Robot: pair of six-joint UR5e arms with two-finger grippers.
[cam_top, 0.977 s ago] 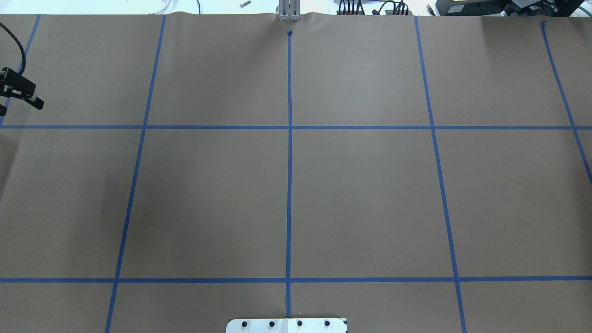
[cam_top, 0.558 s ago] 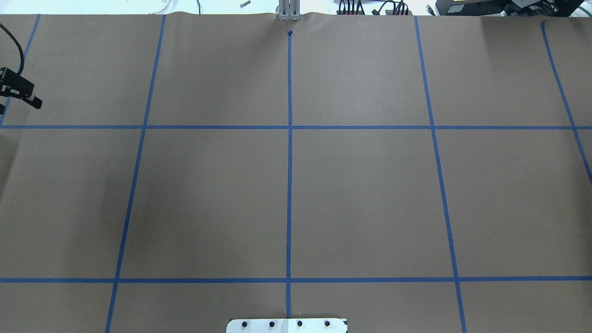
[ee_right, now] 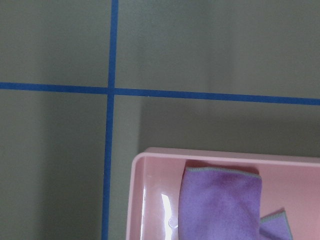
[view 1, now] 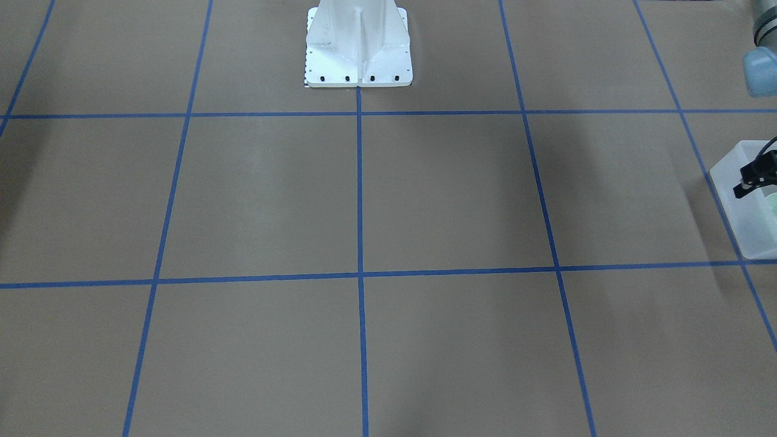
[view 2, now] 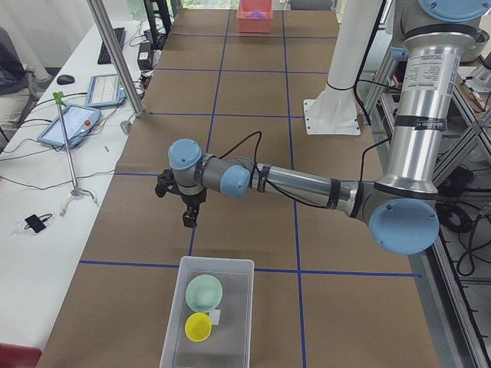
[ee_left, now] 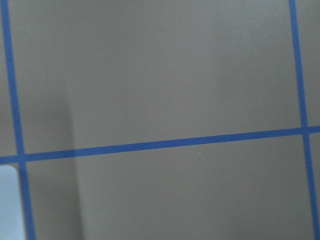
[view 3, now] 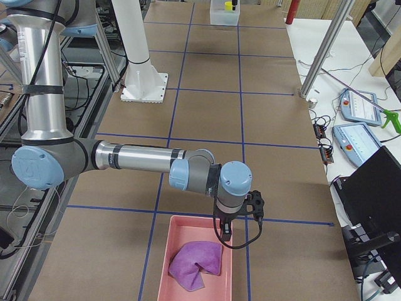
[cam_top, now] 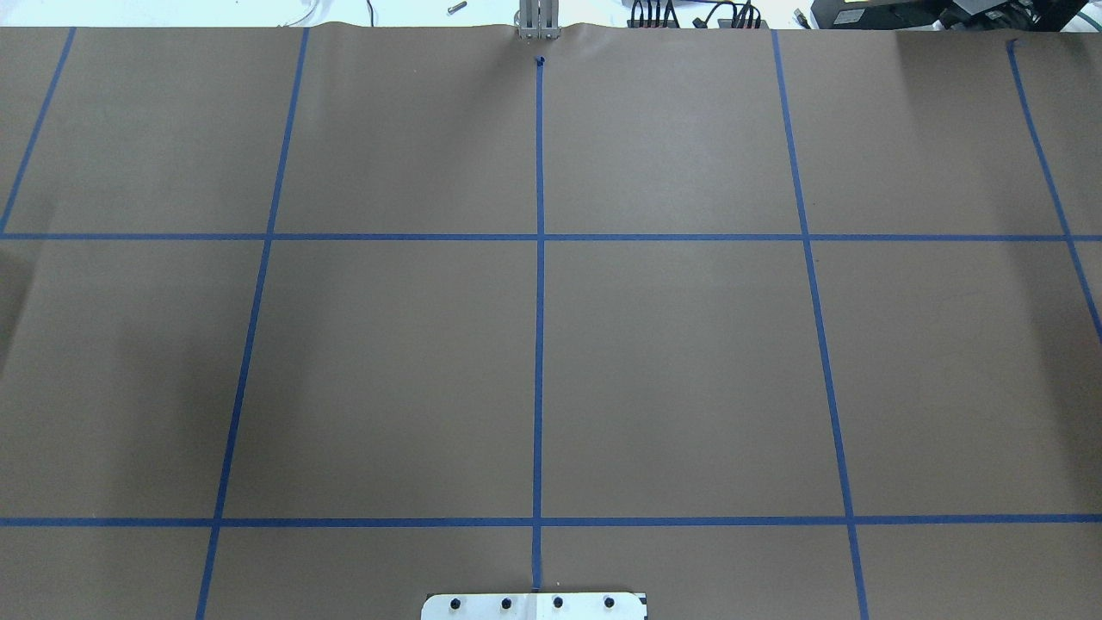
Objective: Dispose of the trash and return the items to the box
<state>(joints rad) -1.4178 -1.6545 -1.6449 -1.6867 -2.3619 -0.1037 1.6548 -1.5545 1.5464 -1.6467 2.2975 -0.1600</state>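
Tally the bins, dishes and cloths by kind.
Bins: 2 (white bin, pink bin)
Bowl: 1
Cup: 1
Cloth: 1
Total: 5

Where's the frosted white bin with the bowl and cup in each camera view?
Exterior front-facing: bin at the right edge, cut off.
Overhead exterior: not in it.
Exterior left: bin bottom centre, nearest the camera.
Exterior right: bin top centre, at the far end.
Left wrist: pale corner at lower left, likely the bin.
Right wrist: not in it.
Shared landmark: white robot base in all four exterior views.
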